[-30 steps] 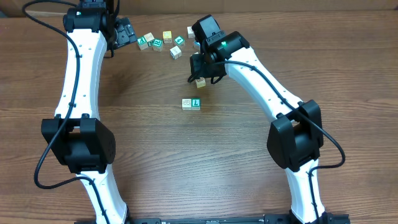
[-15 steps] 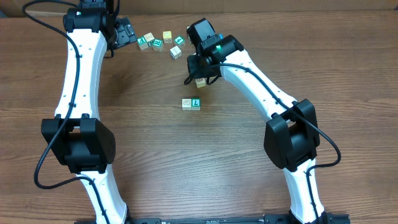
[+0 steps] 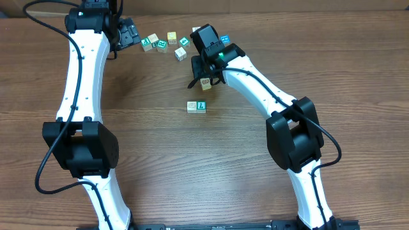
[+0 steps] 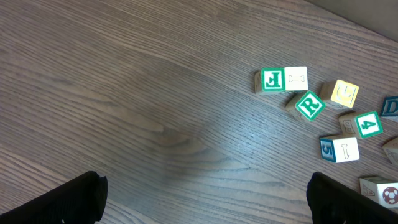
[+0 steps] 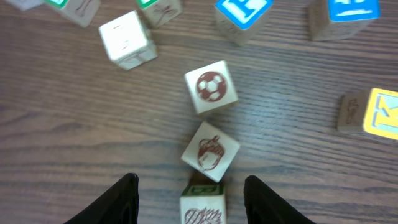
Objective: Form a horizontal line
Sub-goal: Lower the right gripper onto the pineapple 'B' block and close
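Note:
Two wooden letter blocks (image 3: pixel 197 106) lie side by side in a short row at mid-table. My right gripper (image 3: pixel 203 73) hovers open just beyond them, over a tan block (image 3: pixel 206 83). In the right wrist view my open fingers (image 5: pixel 191 202) straddle a block with a brown drawing (image 5: pixel 202 208) without touching it. An acorn block (image 5: pixel 210 151) and a soccer-ball block (image 5: pixel 211 87) lie beyond it. My left gripper (image 3: pixel 128 32) is open and empty (image 4: pixel 202 199) at the far left, near a cluster of loose blocks (image 3: pixel 163 43).
The left wrist view shows the J block (image 4: pixel 272 79), R block (image 4: pixel 308 105), a yellow block (image 4: pixel 344 93) and the 4 block (image 4: pixel 367 124) on the wood table. Blue blocks (image 5: pixel 242 12) and a yellow one (image 5: pixel 379 112) lie past my right fingers.
My right gripper has shifted a little to the left and toward the far edge, staying open. The blocks and my left arm have not moved.

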Tool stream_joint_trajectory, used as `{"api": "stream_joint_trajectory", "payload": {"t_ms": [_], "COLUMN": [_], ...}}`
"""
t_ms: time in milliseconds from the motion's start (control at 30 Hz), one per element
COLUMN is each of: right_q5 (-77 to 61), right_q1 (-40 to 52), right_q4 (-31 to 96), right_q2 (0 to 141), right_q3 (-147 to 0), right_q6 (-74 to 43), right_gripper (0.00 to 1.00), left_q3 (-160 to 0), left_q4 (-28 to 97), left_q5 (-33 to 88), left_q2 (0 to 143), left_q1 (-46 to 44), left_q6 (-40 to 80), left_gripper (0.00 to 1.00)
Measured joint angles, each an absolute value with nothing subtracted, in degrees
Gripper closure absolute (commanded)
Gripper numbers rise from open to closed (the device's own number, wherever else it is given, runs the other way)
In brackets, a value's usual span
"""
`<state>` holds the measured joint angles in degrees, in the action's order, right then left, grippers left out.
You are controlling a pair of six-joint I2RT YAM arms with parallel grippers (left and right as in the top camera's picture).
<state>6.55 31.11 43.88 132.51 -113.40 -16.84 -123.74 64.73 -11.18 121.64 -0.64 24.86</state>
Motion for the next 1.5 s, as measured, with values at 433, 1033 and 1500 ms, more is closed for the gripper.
{"api": "stream_joint_trajectory", "payload": {"t_ms": [433, 1033, 1500], "right_q5": [6.79, 7.09, 7.46], "right_q1": [31.73, 32.21, 31.55], "right_q4": [48.51, 44.34, 43.22], "right_q2": [132.62, 132.73, 132.73], "right_q3": [-111.22, -106.32, -106.32], "right_q6": [-19.90, -19.38, -19.38], "right_gripper": [0.50, 0.65, 0.71], "left_q3": [-123.74, -123.74, -123.74], "left_q4": [64.75, 64.73, 64.73], "left_q5": [-11.18, -11.18, -11.18], "left_q2": [121.64, 121.64, 121.64], "left_q1": [-0.64, -0.64, -0.64], "left_q6": [24.86, 24.86, 24.86], "left_gripper": [0.00, 0.00, 0.00]}}
